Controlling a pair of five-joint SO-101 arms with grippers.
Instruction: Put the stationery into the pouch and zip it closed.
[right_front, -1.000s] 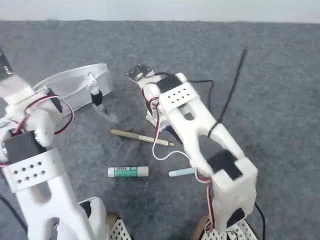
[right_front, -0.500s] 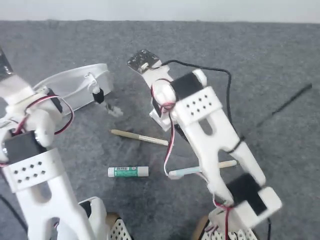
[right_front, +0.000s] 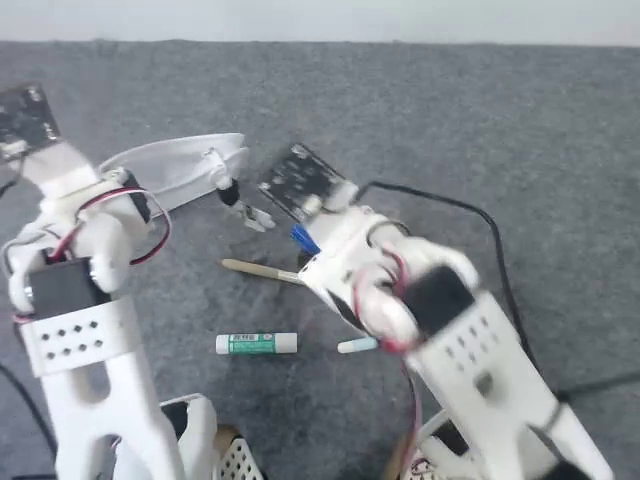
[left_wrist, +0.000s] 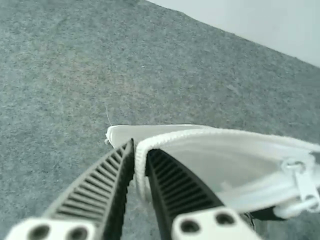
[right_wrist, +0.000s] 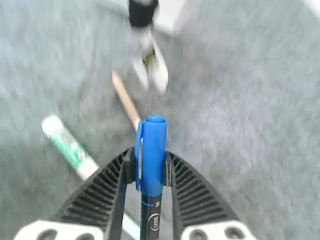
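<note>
My left pincer (left_wrist: 139, 150) was pressed together on the rim of the white pouch (left_wrist: 225, 150), which sat toward the far left of the grey worktop (right_front: 520, 150). My right pincer (right_wrist: 149, 155) was only narrowly spread, pinching a blue pen (right_wrist: 151, 135) lengthwise between its fingers. On the worktop near it lay a tan pencil (right_front: 255, 269), a green-labelled glue stick (right_front: 256, 344) and a pale blue stick (right_front: 357, 345), all outside the pouch.

No wording can be read in any view. Glue stick (right_front: 256, 344): green label, its print too small to make out. Blue pen (right_wrist: 150, 150): a small pale mark on the dark barrel below the cap, not legible.
</note>
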